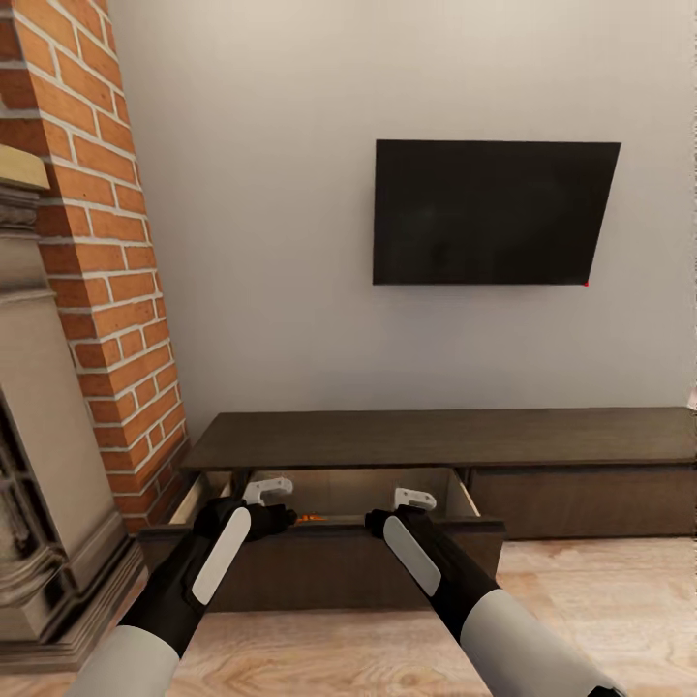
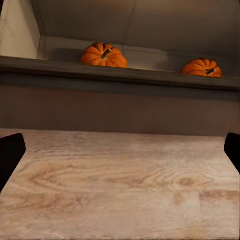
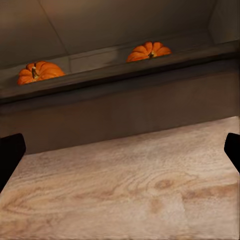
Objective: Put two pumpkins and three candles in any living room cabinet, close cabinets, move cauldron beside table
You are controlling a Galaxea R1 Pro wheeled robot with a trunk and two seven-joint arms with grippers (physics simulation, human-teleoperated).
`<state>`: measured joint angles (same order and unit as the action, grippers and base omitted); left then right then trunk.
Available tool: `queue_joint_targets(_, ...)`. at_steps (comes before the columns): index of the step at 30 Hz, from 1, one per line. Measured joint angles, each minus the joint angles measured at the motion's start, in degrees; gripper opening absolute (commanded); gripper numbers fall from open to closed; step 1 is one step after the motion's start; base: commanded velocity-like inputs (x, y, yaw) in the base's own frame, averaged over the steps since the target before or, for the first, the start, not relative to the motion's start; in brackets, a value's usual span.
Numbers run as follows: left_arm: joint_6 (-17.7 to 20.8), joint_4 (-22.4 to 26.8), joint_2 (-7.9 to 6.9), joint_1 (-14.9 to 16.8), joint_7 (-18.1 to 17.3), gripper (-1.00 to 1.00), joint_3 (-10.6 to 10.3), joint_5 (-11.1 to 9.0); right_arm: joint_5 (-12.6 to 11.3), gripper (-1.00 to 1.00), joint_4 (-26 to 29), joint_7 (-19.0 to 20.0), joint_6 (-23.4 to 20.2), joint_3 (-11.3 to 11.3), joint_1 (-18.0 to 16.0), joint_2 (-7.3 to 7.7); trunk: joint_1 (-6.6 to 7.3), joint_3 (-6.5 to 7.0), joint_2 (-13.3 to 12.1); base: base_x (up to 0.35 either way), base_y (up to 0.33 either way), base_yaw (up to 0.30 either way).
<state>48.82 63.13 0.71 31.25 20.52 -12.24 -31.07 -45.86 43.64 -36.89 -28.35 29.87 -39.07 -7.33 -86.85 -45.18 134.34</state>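
Both pumpkins [image 2: 104, 55] [image 2: 201, 67] sit inside the drawer [image 1: 329, 566] (pulled out); each pincer [image 1: 259, 503] [image 1: 407, 511] released.

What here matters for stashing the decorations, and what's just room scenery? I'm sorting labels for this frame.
Part of the job:
- cabinet, its left drawer pulled open
- two pumpkins inside the drawer
- left gripper and right gripper, both at the drawer

Just scenery:
- wall TV
- brick fireplace
- wood floor
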Motion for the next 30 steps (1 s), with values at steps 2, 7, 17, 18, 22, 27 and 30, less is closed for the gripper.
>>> queue_joint_targets(2,0.00,-0.01,0.00,0.00,0.00,1.00,0.00,-0.01,0.01,1.00,0.01,0.00,0.00,0.00,0.01,0.00,0.00,0.00,0.00,-0.234,0.000,0.000)
queue_joint_targets(7,-0.01,-0.01,0.00,0.00,0.00,1.00,0.00,-0.04,0.02,1.00,0.02,0.00,0.00,0.00,-0.03,0.00,0.00,0.00,0.00,-0.232,0.000,0.000)
queue_joint_targets(17,-0.06,0.00,0.00,0.00,0.00,1.00,0.00,0.02,0.02,1.00,0.05,0.00,0.00,0.00,0.00,0.00,-1.53,-1.25,2.79,-0.227,0.000,0.000)
queue_joint_targets(18,-0.06,0.00,0.00,0.00,0.00,1.00,0.00,0.02,0.02,1.00,0.05,0.00,0.00,0.00,-0.01,0.00,-1.75,-1.43,3.19,-0.222,0.000,0.000)
queue_joint_targets(22,-0.07,0.60,-0.05,0.00,0.00,1.00,0.00,0.03,0.02,1.00,0.07,0.00,0.00,0.00,0.00,0.00,-2.62,-2.15,4.80,-0.163,0.000,0.000)
queue_joint_targets(27,-0.14,0.78,-0.17,0.00,0.00,1.00,0.00,0.03,0.02,1.00,0.13,0.00,0.00,0.00,0.00,0.00,-3.71,-3.05,6.81,-0.030,0.000,0.000)
queue_joint_targets(30,-0.20,0.79,-0.20,0.00,0.00,1.00,0.00,0.02,0.00,1.00,0.07,0.00,0.00,0.00,0.01,0.00,-4.36,-3.59,8.01,-0.004,0.000,0.000)
